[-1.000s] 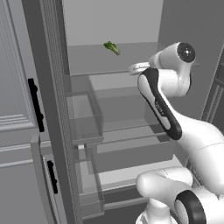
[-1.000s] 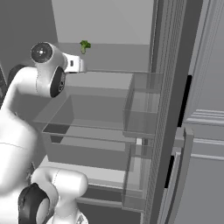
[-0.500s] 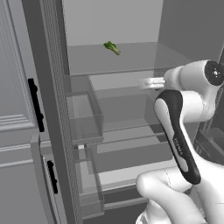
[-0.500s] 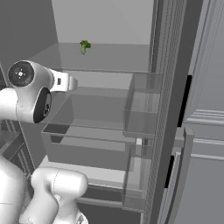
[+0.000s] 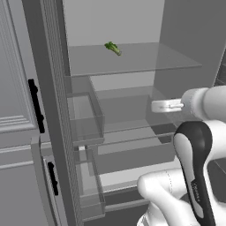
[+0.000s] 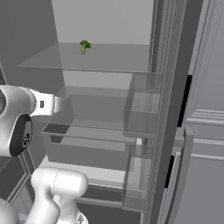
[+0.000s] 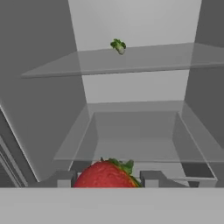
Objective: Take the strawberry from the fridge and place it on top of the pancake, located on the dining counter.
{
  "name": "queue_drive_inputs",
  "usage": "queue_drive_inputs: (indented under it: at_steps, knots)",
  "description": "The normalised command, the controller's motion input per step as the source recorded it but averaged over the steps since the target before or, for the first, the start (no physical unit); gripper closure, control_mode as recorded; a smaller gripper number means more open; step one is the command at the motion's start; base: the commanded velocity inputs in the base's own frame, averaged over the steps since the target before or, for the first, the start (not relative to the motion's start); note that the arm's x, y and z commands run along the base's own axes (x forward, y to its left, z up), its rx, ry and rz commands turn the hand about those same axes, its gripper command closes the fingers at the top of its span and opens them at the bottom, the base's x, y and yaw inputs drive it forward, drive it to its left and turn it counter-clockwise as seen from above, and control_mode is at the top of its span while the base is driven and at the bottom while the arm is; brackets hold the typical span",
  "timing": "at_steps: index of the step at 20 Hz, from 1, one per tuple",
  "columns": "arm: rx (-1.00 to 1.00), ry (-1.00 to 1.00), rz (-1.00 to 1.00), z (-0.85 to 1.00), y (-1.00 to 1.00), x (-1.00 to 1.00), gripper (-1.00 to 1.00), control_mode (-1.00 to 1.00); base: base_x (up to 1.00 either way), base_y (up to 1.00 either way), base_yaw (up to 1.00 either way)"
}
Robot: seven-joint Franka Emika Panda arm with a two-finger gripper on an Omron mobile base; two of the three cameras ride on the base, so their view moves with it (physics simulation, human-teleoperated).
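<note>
We see our end effector clamped on the strawberry, which sits between its two fingertips in front of the open fridge. A small green leafy vegetable lies near the back edge of the upper glass shelf.

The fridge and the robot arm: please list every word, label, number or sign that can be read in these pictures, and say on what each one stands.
No text can be read.
The arm carries small light marks along its dark link in the left base view: too small and blurred to read.
The fridge, its shelves, the green vegetable and the strawberry between the gripper fingers bear no writing.
</note>
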Motion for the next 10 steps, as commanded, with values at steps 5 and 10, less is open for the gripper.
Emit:
queue_drive_inputs:
  at_steps: [5,10]
  knots:
    - [0.00,0.04,0.00,-0.12,0.03,-0.03,1.00,1.00,-0.40,0.13,0.00]
    - [0.00,0.00,0.00,0.00,0.00,0.00,1.00,1.00,-1.00,0.00,-0.05]
